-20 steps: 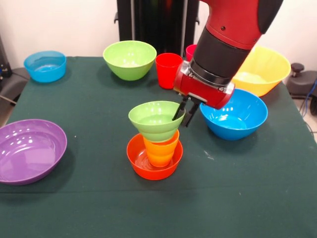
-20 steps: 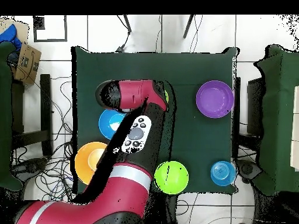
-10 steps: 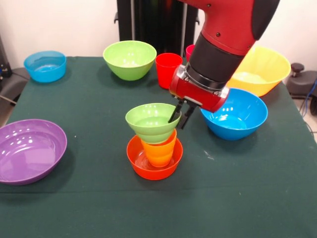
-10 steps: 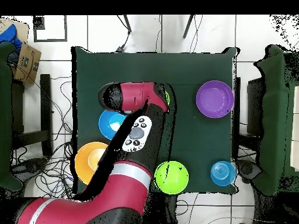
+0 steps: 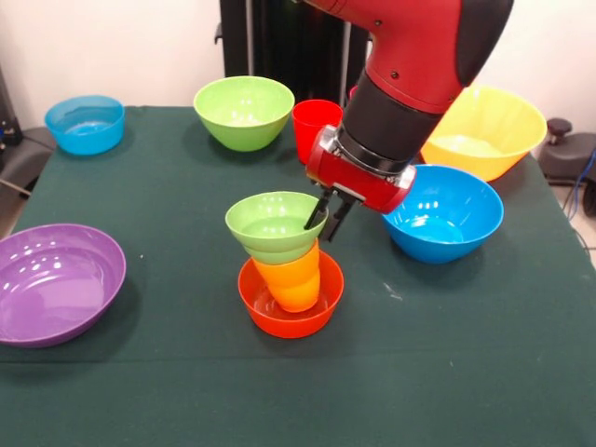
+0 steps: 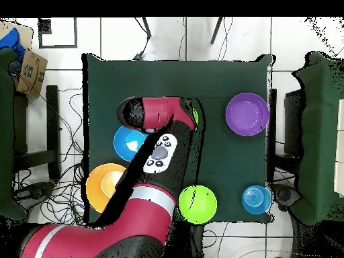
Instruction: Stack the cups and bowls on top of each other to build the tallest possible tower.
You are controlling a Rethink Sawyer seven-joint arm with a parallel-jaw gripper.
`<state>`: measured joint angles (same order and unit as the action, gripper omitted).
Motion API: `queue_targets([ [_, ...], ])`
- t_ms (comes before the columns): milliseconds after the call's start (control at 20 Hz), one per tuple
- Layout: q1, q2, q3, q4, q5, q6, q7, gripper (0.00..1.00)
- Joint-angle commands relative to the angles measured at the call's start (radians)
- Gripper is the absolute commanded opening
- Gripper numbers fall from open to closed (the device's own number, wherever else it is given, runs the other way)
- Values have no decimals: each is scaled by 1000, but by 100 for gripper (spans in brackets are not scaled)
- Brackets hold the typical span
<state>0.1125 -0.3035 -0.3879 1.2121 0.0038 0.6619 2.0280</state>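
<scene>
A: Table (image 5: pixel 484 372), green cloth, carries everything. Arm (image 5: pixel 419 65) comes down from above over the middle.

B: Bowls, biggest first?

A: One large yellow bowl (image 5: pixel 489 130) at far right, one wide purple bowl (image 5: pixel 56 279) at left edge. Two blue: the larger blue bowl (image 5: pixel 447 214) just right of the gripper, the small blue bowl (image 5: pixel 86 123) at far left. Two green: the large green bowl (image 5: pixel 244 110) at the far side, the small green bowl (image 5: pixel 272 223) on the tower.

B: Tower?

A: Tower (image 5: pixel 287 265) at table centre: orange bowl (image 5: pixel 279 312) at bottom, yellow-orange cup (image 5: pixel 291 277) in it, small green bowl on top, tilted.

B: Gripper?

A: Gripper (image 5: pixel 323 216) at that bowl's right rim; fingers narrow, pinching the rim, one inside, one outside.

B: Cups?

A: Two clear: yellow-orange, and red cup (image 5: pixel 313 126) behind the arm.
</scene>
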Motion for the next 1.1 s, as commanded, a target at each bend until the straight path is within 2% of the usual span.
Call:
queue_targets([
  [50,-35,-5,100,60,43,104,114,0],
  [450,-58,-23,152,76,82,141,76,0],
  [750,-103,-57,239,132,112,80,20,0],
  [900,-149,-82,318,178,125,22,-37,0],
  [1100,-178,-94,363,201,123,0,-44,0],
])
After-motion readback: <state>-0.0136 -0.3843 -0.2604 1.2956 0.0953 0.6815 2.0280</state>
